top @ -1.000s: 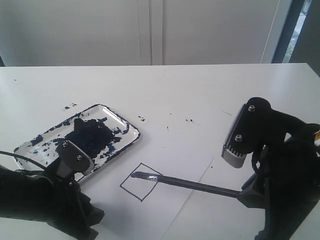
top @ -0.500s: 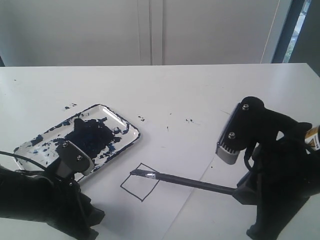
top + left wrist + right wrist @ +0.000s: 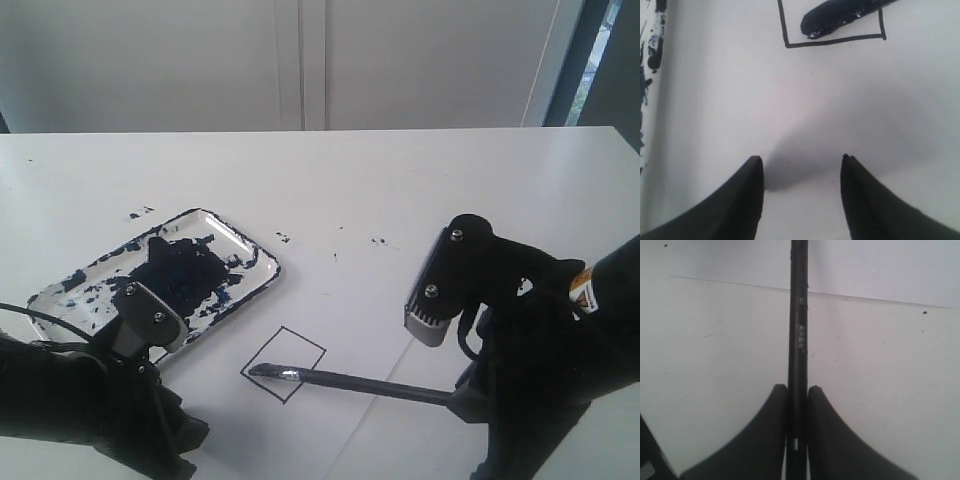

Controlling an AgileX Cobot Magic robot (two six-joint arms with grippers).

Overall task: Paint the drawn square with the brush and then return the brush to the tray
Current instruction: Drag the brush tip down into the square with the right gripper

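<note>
**Exterior view.** There is one tray (image 3: 236,236), one brush (image 3: 350,381), one drawn square (image 3: 296,352), one paper sheet (image 3: 350,290) and two arms. The tray sits at 9 o'clock on the white table (image 3: 420,180), smeared with dark paint. The square lies on the paper at 4 o'clock from the tray, close to it but apart. Its inside shows white.

The bristle tip rests just inside the square's 9 o'clock corner. The handle crosses its 4 o'clock edge and runs toward 3 o'clock into the right gripper (image 3: 462,396). The fingers there are hard to make out against the black arm.

The table lies bare from 10 to 2 o'clock, save for a few paint specks (image 3: 283,238). The left arm (image 3: 90,400) fills the 7 o'clock corner, cut off by the frame and covering part of the tray's near end.

**Left wrist view.** The left gripper (image 3: 800,161) has two fingers spread apart over bare paper, with nothing between them. Ahead of them is part of the square (image 3: 835,41), cut off by the frame. The dark wet brush tip (image 3: 832,16) is inside it. A strip of the tray's rim (image 3: 651,50) shows at one side.

**Right wrist view.** The right gripper (image 3: 798,390) pinches the brush handle (image 3: 798,330) between two fingers pressed against its sides. One paper edge (image 3: 715,282) crosses under the handle. The bristles are out of frame, and the print on the handle is too blurred to read.
</note>
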